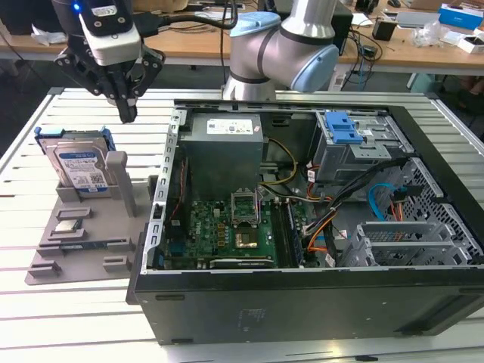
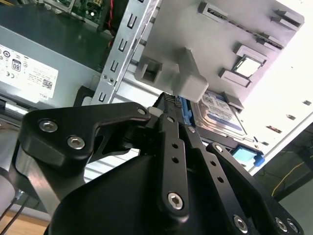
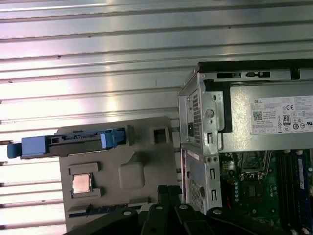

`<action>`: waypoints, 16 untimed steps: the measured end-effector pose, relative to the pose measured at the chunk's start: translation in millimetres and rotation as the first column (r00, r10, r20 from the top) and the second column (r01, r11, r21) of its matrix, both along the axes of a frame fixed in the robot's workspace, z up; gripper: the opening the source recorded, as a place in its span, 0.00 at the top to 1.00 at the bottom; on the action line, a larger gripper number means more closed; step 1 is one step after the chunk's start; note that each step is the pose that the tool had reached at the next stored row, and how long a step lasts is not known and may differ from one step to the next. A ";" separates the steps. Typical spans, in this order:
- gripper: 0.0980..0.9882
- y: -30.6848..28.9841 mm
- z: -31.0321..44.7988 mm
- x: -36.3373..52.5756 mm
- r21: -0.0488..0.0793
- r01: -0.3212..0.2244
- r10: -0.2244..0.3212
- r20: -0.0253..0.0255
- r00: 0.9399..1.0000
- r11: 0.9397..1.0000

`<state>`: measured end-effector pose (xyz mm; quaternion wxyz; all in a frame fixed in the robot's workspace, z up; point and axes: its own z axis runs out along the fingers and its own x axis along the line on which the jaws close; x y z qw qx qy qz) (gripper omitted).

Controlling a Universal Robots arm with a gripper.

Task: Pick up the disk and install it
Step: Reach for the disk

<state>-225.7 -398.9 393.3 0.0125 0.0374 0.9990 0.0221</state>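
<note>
The disk (image 1: 78, 162), silver with a white-and-blue label and a blue bracket, stands tilted in a slot at the back of the grey fixture (image 1: 113, 234) on the exterior view's left. My gripper (image 1: 128, 113) hangs above and just behind it, toward the computer case, fingers shut with nothing held. In the second wrist view the black fingers (image 2: 168, 132) sit together in front of the disk (image 2: 222, 117). The first wrist view shows the disk (image 3: 68, 143) edge-on from above, with the fingertips (image 3: 166, 193) beside the fixture's case-side edge.
The open computer case (image 1: 159, 227) lies to the fixture's right, holding a grey power supply (image 1: 223, 140), motherboard (image 1: 234, 227) and a drive cage with a blue latch (image 1: 344, 128). A small square chip (image 1: 68, 227) sits on the fixture. The slatted metal table (image 1: 30, 144) surrounds both.
</note>
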 end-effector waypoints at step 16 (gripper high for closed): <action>1.00 0.0 0.0 -31.6 0.000 0.000 0.000 0.000 1.000 1.000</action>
